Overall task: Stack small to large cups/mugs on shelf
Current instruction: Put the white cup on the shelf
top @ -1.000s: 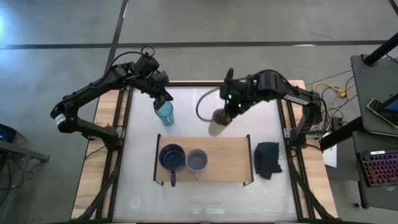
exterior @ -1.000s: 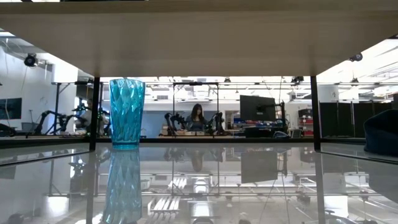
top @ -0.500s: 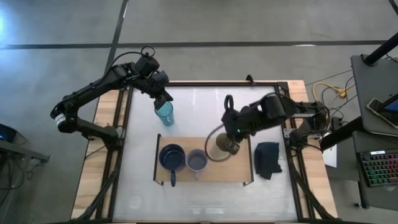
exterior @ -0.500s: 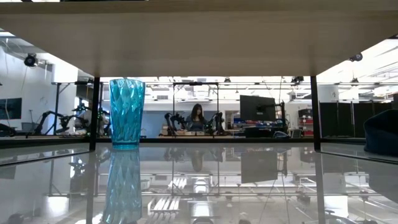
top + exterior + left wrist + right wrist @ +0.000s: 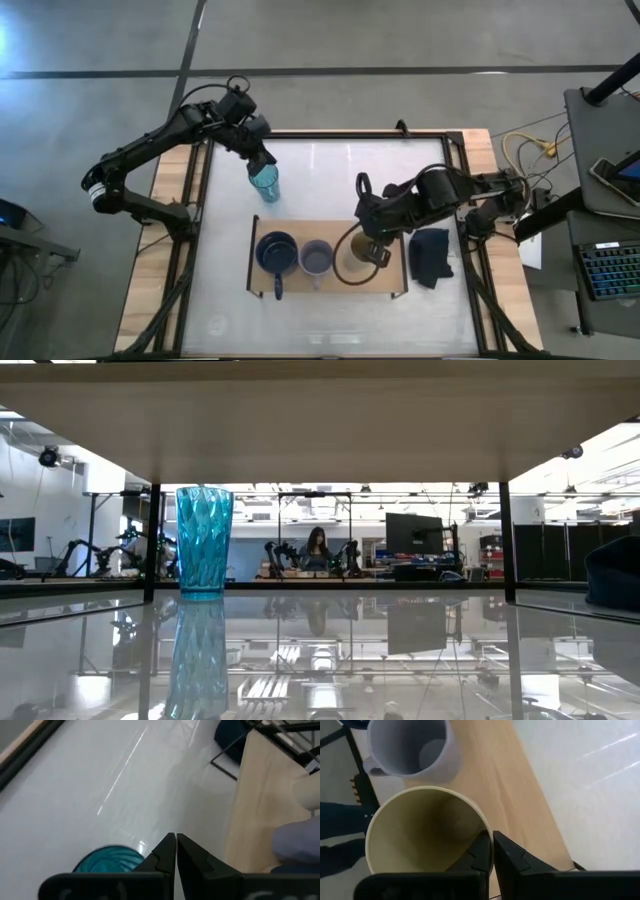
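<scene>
The light-wood shelf carries the navy mug at its left end and the grey-lavender mug beside it, both on their bases. My right gripper is shut on the tan cup over the shelf, just right of the grey mug. The teal tumbler stands upright on the white table beyond the shelf's left end, also in the low view. My left gripper is shut and hovers well above the tumbler's rim; I see no touch. My right gripper pinches the tan cup's rim on the side away from the grey mug, one finger inside the cup and one outside. The fingers come from above, slanting down. The cup is upright with its mouth up; whether its base rests on the shelf I cannot tell.
A dark folded cloth lies on the table right of the shelf. The shelf board is bare right of the tan cup. The low view looks under the board, between its black frame legs. A person sits far back in the room.
My right gripper has carried the tan cup from above the far middle of the table toward the near edge, over the shelf, ending beside the grey mug on its right. It has stayed shut on the cup's rim.
</scene>
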